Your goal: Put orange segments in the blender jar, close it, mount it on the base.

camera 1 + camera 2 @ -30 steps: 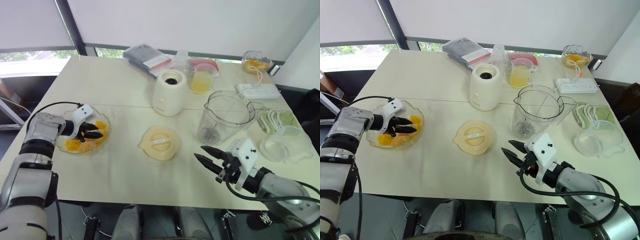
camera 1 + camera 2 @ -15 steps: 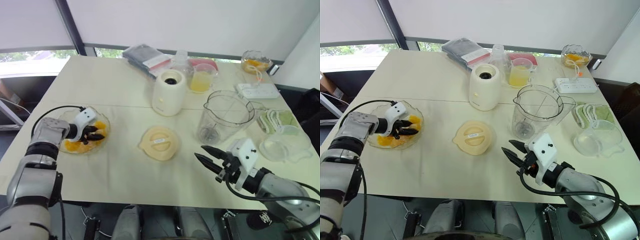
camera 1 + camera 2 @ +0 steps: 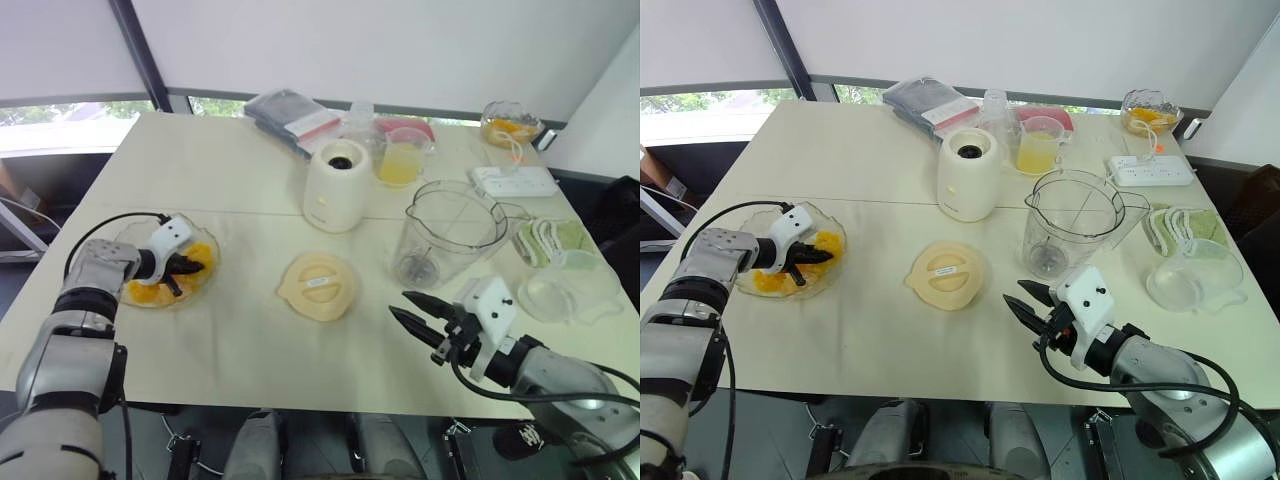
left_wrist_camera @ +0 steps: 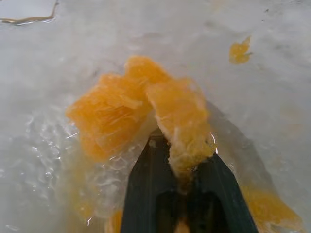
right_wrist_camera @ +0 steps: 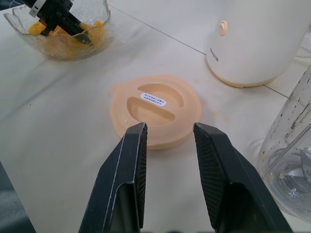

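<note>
The left gripper is reaching into the scalloped glass bowl near the table's left edge, its fingers pinching one of the orange segments, which is sticking out past the fingertips; more segments are lying just beside it. The right gripper is hovering near the table's front edge, its fingers standing partly apart and holding nothing, pointing toward the flat cream lid. The blender jar is standing empty and upright to the lid's right, with the base behind the lid. Bare tabletop is lying between bowl and lid.
</note>
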Available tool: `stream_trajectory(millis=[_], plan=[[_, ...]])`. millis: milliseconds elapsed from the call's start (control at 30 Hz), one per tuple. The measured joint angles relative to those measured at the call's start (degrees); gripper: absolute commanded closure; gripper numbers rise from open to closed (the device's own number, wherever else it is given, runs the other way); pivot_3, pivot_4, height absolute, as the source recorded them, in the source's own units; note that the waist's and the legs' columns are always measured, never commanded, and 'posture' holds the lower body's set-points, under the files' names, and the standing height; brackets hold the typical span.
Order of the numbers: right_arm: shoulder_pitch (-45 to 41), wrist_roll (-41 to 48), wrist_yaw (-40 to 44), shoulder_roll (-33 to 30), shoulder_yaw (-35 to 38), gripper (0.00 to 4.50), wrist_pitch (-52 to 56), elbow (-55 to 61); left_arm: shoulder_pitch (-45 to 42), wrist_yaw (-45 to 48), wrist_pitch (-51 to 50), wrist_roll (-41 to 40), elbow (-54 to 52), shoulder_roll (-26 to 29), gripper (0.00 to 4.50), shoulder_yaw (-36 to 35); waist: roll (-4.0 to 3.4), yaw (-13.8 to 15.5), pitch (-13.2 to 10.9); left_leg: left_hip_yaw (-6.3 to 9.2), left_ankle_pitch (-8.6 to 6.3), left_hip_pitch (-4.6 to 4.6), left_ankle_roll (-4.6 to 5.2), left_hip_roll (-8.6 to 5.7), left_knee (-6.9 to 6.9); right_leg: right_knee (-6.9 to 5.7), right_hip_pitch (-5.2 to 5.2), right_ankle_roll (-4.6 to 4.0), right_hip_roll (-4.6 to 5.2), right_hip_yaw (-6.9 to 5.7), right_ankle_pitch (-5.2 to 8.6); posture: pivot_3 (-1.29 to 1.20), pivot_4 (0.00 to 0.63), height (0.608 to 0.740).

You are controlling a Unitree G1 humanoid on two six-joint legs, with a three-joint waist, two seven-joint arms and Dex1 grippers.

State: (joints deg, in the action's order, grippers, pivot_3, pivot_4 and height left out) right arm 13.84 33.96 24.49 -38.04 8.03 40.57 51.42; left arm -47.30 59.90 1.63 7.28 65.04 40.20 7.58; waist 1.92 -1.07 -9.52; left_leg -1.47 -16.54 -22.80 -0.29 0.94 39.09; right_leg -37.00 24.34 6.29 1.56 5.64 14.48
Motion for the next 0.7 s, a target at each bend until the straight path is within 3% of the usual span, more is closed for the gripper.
stream_trajectory(millis=[333, 700], plan=[[-0.49, -0.1, 0.11, 0.0, 0.0, 2.96, 0.0, -0.01, -0.01, 0.92, -0.23, -0.73, 0.19, 0.04, 4.35, -1.09, 0.0, -0.04, 0.01, 0.0, 0.0, 0.0, 0.0, 0.0, 0.0, 0.0, 0.0, 0.0, -0.01, 0.0, 0.0, 0.0, 0.15, 0.74], [-2.3, -1.06, 1.68, -0.02, -0.79, 2.96, -0.11, -1.72, 3.36, 1.37, -0.99, -8.84, -2.07, 1.27, 4.35, -10.58, 0.04, 0.06, -0.02, 0.01, 0.0, -0.04, 0.0, 0.01, 0.0, 0.02, 0.01, 0.11, 0.03, -0.01, -0.06, 0.0, 0.15, 0.74]])
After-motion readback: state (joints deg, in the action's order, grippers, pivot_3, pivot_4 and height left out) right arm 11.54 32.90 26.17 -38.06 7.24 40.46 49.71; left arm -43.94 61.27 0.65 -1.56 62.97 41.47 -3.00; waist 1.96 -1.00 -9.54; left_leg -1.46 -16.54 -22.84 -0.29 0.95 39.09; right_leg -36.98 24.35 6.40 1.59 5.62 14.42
